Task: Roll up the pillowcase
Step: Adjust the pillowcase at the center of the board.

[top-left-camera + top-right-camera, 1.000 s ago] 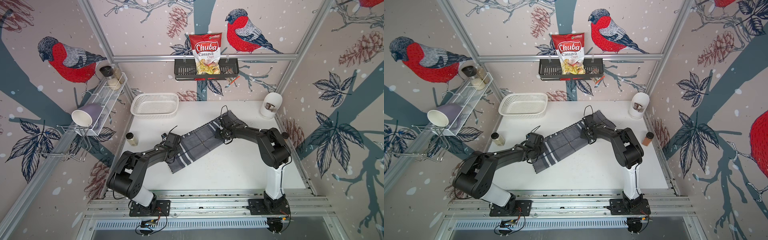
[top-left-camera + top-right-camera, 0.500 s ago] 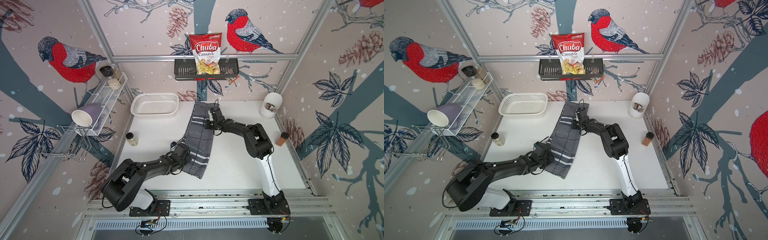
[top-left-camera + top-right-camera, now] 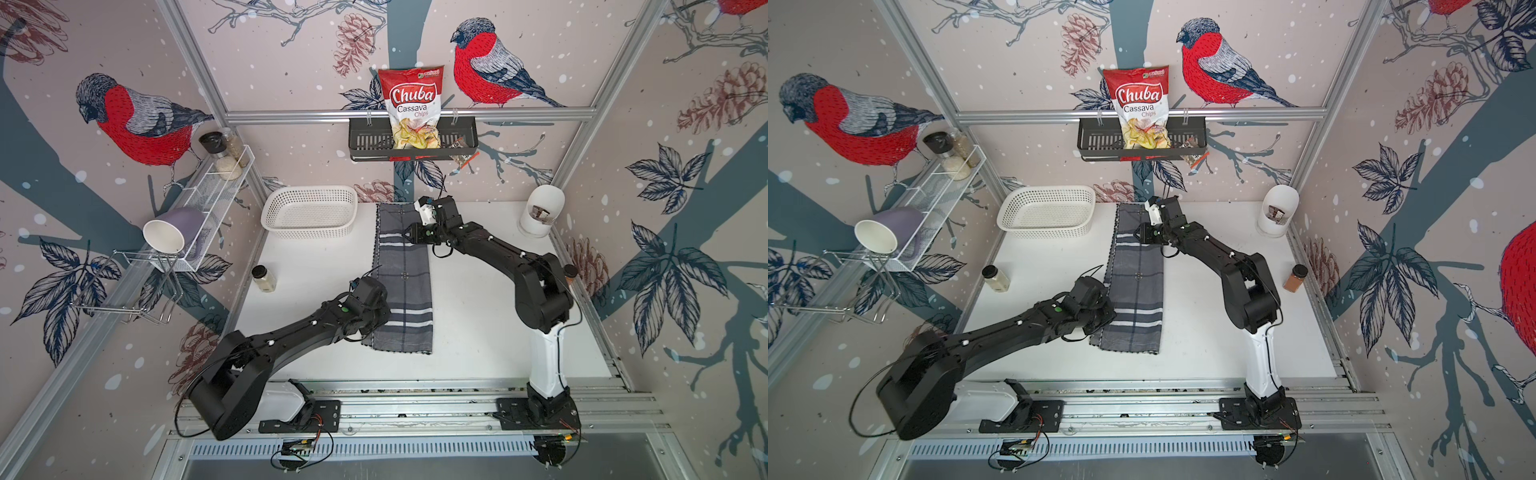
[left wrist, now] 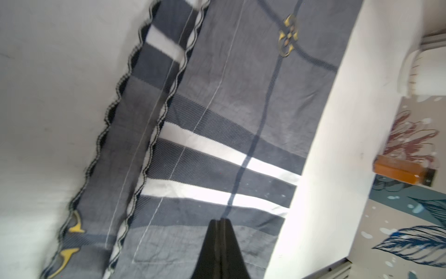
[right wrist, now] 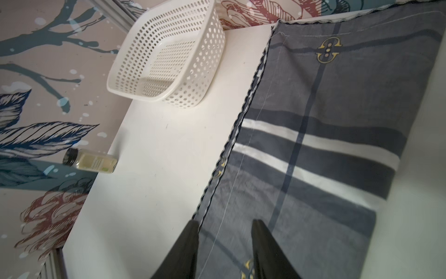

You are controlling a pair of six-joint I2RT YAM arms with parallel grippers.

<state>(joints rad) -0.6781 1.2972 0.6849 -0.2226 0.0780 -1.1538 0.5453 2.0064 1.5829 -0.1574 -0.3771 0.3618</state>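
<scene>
Left gripper [image 4: 218, 221], jaws pressed together, sits over the near end of the pillowcase [image 3: 402, 270]. The plaid cloth lies flat as a long strip down the middle of the white table [image 3: 478, 332]. Right gripper [image 5: 224, 222], jaws apart, hovers over its far part, near the white mesh basket [image 3: 311, 227].

**Top views:** bright, even, diffuse light. The white table [image 3: 478, 324] is near glare at centre frame, with only faint soft shadow under the left arm [image 3: 291, 336]. Wide-angle distortion bows the frame rails towards the corners.

**Left wrist view:** slight motion blur along the pillowcase [image 4: 241, 96] edge. The table beside it is blown out white.

**Right wrist view:** the cloth is sharp. The right gripper [image 5: 224, 222] is dark and out of focus.
</scene>
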